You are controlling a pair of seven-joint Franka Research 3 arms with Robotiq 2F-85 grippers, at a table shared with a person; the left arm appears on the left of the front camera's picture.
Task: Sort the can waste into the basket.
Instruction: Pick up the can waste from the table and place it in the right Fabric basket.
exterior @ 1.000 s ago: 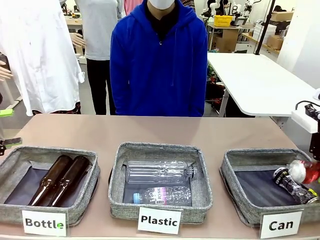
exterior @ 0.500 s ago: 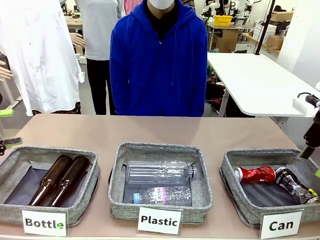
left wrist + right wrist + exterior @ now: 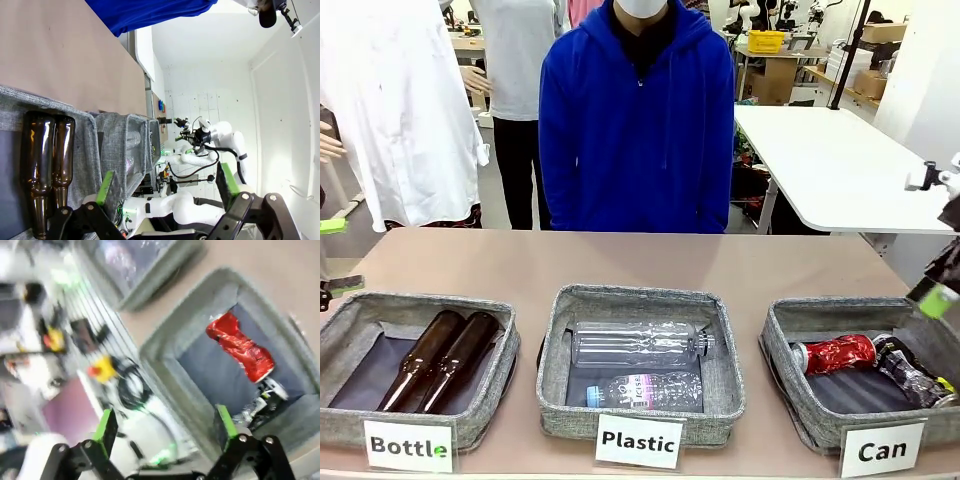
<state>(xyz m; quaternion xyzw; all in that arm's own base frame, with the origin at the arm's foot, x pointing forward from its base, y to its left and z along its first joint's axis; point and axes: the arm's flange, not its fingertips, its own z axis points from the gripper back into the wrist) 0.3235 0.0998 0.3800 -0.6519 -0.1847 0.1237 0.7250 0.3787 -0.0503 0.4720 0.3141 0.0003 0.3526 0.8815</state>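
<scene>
Right claw point(image 3: 162, 432): released, empty, jaws spread.
Crushed red and silver can point(image 3: 833, 353): below the claw, inside grey fabric "Can" basket point(image 3: 790, 316), beside black can point(image 3: 907, 372).
Long axis: across the basket.
Nearer arm: right.

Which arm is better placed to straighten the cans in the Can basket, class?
Probably the right. Its open right gripper hangs beside the Can basket, where the red can and black can already lie. The open left gripper is by the brown bottles, far across the table.
</scene>
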